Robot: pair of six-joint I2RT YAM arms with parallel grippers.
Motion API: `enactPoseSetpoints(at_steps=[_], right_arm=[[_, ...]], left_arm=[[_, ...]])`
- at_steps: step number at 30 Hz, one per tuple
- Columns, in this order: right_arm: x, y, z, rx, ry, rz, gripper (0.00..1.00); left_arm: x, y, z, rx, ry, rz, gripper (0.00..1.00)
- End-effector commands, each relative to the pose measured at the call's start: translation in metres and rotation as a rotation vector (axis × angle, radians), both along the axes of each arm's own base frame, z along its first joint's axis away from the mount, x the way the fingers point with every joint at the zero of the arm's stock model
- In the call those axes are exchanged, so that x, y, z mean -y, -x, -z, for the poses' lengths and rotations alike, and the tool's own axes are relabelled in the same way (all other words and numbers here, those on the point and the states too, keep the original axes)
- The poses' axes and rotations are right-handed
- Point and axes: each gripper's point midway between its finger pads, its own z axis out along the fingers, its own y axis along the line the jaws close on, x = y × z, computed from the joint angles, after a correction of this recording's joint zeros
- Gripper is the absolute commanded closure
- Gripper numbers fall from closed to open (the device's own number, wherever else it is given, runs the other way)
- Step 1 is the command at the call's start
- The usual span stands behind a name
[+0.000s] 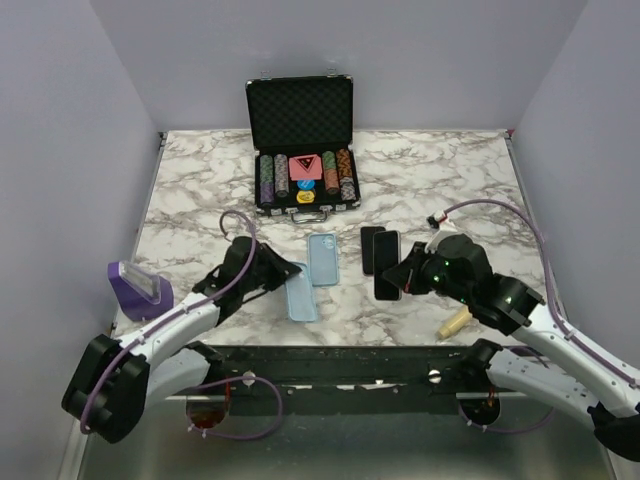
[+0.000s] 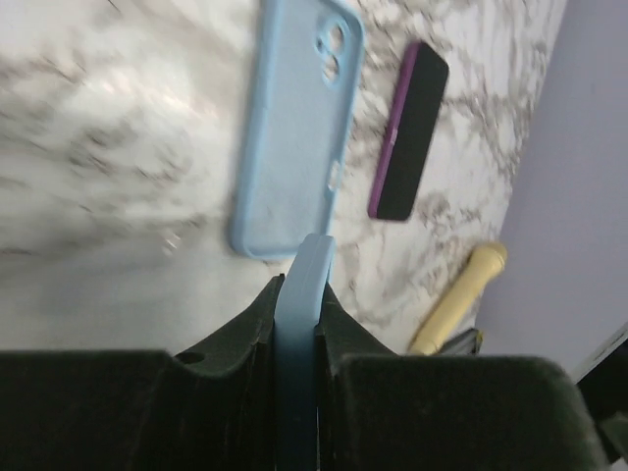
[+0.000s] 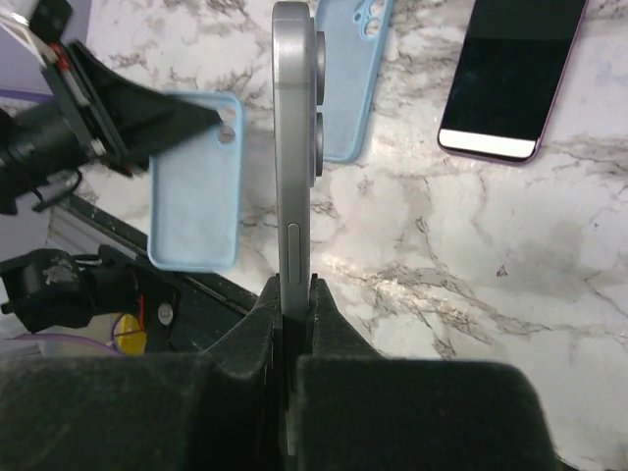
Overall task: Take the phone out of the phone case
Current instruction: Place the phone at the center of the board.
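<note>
My left gripper (image 1: pixel 281 276) is shut on the edge of an empty light blue phone case (image 1: pixel 301 294), held near the table's front edge; the left wrist view shows the case edge (image 2: pixel 303 285) pinched between the jaws (image 2: pixel 302 299). My right gripper (image 1: pixel 402 276) is shut on a grey phone (image 1: pixel 387 268). In the right wrist view the phone (image 3: pixel 292 147) stands edge-on in the jaws (image 3: pixel 294 289), apart from the held case (image 3: pixel 196 182).
A second blue case (image 1: pixel 322 258) lies flat mid-table, with a purple-edged dark phone (image 1: pixel 371 248) beside it. An open poker chip case (image 1: pixel 302 140) stands at the back. A purple object (image 1: pixel 140 288) sits at the left edge and a cream cylinder (image 1: pixel 453 322) at the front right.
</note>
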Motion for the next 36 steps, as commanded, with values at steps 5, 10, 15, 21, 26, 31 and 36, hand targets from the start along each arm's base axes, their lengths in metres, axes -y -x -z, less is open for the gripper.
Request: enactPoseSetpoints(at_steps=[5,10,15,21,26,31,36], right_arm=[[-0.019,0.004,0.015,-0.029,-0.056,-0.064,0.99],[-0.022,0.003,0.022,-0.042,-0.043,-0.08,0.99],[-0.018,0.0,0.02,-0.038,-0.044,-0.045,0.99],[0.004,-0.025,0.034,-0.047,0.066,0.076,1.0],[0.026,-0.06,0.058,-0.129,0.077,0.11,0.99],[0.062,-0.094,0.091,-0.195,0.177,0.186,0.99],[0.083,-0.114,0.111,-0.222,0.223,0.215,0.99]], left_arm=[[-0.031,-0.06,-0.03,0.173,-0.064,0.056,1.0],[-0.036,-0.091,-0.022,0.178,-0.092,0.069,1.0],[-0.028,-0.115,-0.006,0.147,-0.051,0.108,1.0],[-0.023,-0.128,0.012,0.113,-0.045,0.114,1.0],[-0.026,-0.138,0.02,0.122,-0.047,0.1,1.0],[-0.036,-0.139,0.033,0.1,-0.092,0.083,0.94],[-0.041,-0.14,0.039,0.058,-0.091,0.068,0.81]])
